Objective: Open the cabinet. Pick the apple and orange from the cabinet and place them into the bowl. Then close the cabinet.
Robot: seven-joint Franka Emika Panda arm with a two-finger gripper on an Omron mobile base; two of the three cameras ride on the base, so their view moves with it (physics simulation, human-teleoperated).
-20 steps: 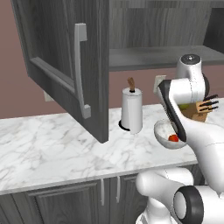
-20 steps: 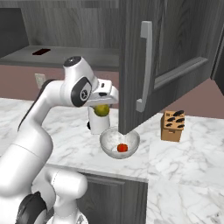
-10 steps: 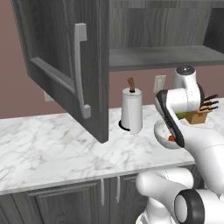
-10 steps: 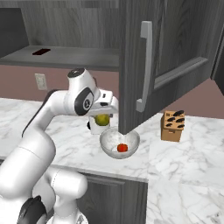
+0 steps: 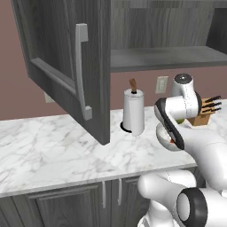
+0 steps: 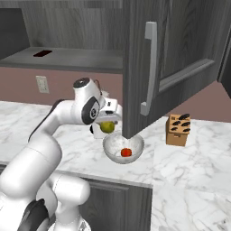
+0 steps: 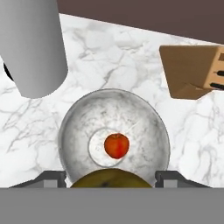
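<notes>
The cabinet (image 6: 180,49) stands open, its door (image 5: 62,66) swung out over the counter. On the marble counter sits the speckled bowl (image 6: 110,143) with the red apple (image 6: 126,152) in its middle. My gripper (image 6: 108,125) hangs just above the bowl's left rim, shut on the yellow-green orange (image 6: 107,127). In the hand view the orange (image 7: 111,179) sits between my fingertips directly over the bowl (image 7: 65,131), with the apple (image 7: 116,145) below it. From the left base view the bowl (image 5: 162,133) is partly hidden behind my arm.
A white paper-towel roll (image 5: 133,113) stands just behind the bowl. A wooden knife block (image 6: 177,130) sits to the right. The open door's lower corner (image 6: 131,131) hangs well clear of the bowl. A small dark object (image 6: 43,53) lies on the cabinet shelf.
My gripper has come down with the orange, from level with the towel roll's top to just above the bowl. The apple, the bowl and the door have stayed put.
</notes>
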